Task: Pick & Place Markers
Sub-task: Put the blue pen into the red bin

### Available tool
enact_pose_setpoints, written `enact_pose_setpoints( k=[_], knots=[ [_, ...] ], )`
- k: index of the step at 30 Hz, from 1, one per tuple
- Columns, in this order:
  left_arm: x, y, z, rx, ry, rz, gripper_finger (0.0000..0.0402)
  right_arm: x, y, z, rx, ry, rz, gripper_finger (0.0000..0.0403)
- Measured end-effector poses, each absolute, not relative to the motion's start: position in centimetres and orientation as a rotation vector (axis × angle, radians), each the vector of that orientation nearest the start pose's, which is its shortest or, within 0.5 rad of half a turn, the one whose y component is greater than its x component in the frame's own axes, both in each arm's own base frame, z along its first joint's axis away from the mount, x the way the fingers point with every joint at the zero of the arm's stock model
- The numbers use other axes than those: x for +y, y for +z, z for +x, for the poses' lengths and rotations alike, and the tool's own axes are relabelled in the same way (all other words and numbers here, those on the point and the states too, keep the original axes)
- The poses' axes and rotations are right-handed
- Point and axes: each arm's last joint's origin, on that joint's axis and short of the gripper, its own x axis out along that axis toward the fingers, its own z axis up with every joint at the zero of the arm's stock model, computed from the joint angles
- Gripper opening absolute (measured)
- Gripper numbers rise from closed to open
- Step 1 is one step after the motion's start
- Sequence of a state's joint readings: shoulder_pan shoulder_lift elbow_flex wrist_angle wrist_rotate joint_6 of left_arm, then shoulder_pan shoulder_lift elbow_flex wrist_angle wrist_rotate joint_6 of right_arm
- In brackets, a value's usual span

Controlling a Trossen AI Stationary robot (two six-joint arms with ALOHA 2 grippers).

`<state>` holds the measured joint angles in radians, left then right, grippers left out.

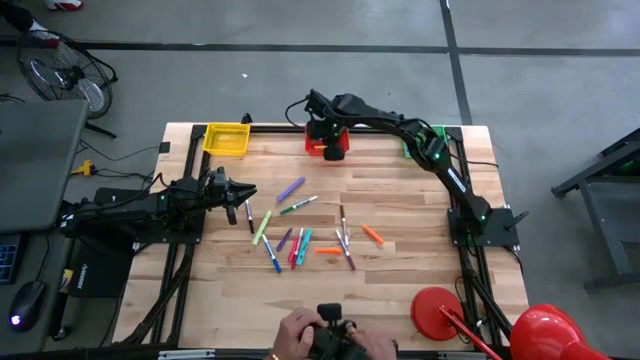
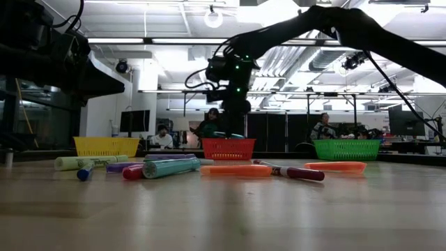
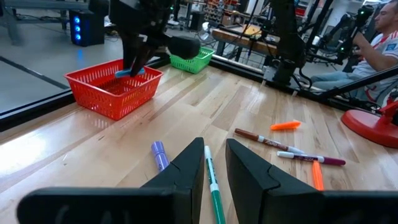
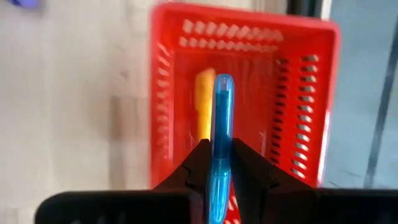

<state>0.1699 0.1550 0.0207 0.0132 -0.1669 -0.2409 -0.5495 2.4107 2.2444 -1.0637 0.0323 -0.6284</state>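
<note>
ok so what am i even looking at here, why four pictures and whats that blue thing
It is a robot with two dark arms at a wooden table. One picture looks straight down from above, one looks level across the tabletop, and the other two come from cameras on each arm's wrist.

The right gripper is shut on a blue marker, held over the red basket, where an orange marker already lies. The left gripper waits near the table's left side, holding nothing, its fingers a little apart.

More markers lie scattered mid-table. A yellow basket and a green basket also sit along the far edge. A person's hands show at the near edge.
</note>
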Motion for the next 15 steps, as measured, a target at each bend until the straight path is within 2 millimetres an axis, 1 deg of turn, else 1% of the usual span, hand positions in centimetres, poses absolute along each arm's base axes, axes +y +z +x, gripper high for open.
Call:
enact_pose_setpoints(
  k=[6,11,15],
  knots=[
    [2.3,15.9,10.3,0.081,0.349,-0.239,0.0064,-26.0,20.6,42.6,1.284,-0.085,-0.172,0.0042],
    [2.3,15.9,10.3,0.081,0.349,-0.238,0.0064,-26.2,19.3,42.8,1.312,-0.077,-0.161,0.004],
    [2.3,15.9,10.3,0.081,0.349,-0.238,0.0064,-26.3,19.0,42.9,1.312,-0.077,-0.161,0.004]
  ],
)
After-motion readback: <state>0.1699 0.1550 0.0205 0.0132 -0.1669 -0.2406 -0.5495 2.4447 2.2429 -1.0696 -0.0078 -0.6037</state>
